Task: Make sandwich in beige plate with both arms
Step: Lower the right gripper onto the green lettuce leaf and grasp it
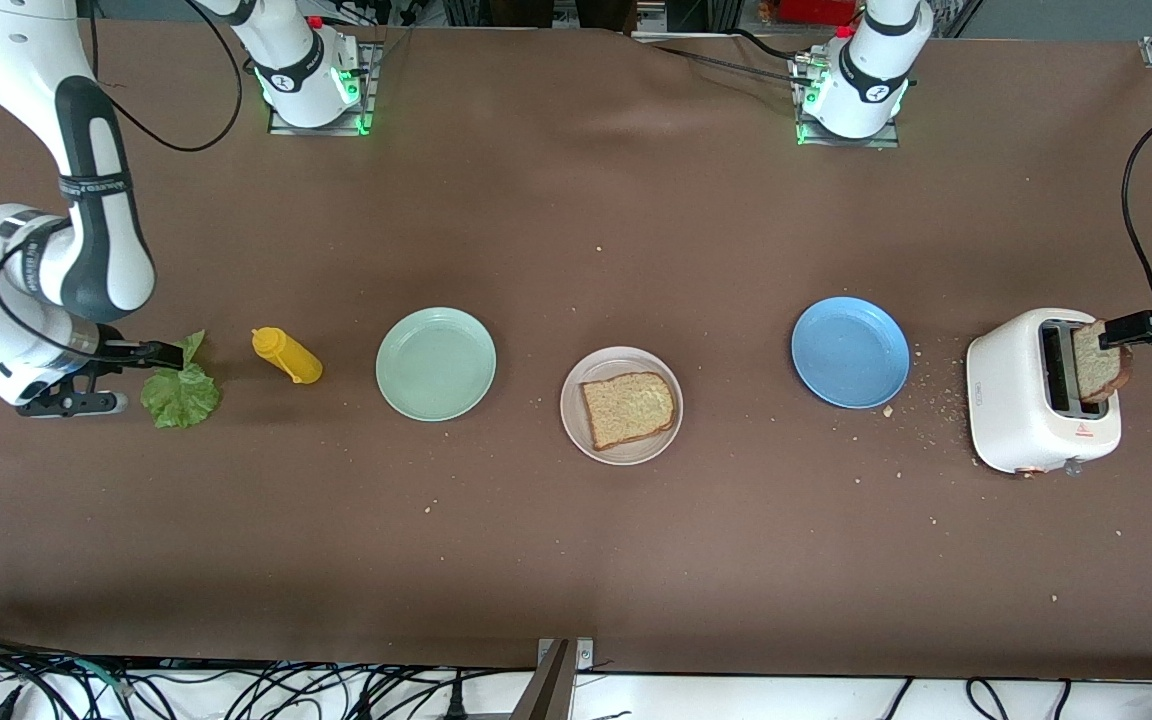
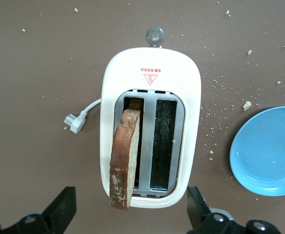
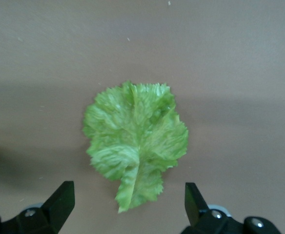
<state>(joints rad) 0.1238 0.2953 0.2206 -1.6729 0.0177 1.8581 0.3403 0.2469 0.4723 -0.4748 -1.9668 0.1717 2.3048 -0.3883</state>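
Observation:
The beige plate [image 1: 621, 440] sits mid-table and holds one brown bread slice [image 1: 629, 408]. A second bread slice [image 1: 1099, 360] stands tilted in a slot of the white toaster [image 1: 1026, 410] at the left arm's end; in the left wrist view the slice [image 2: 124, 161] sticks up from the toaster [image 2: 189, 97]. My left gripper [image 1: 1136, 330] hangs over the toaster's end, open [image 2: 130, 214], and touches nothing. A green lettuce leaf [image 1: 179, 392] lies flat at the right arm's end. My right gripper [image 1: 148, 378] hovers over its edge, open [image 3: 128, 207] and empty, with the leaf [image 3: 135, 141] just ahead of the fingers.
A yellow squeeze bottle [image 1: 286, 355] lies beside the lettuce. A mint-green plate [image 1: 436, 362] is between the bottle and the beige plate. A blue plate [image 1: 850, 352] lies beside the toaster and also shows in the left wrist view [image 2: 267, 151]. Crumbs are scattered around the toaster. The toaster's plug [image 2: 74, 122] lies loose.

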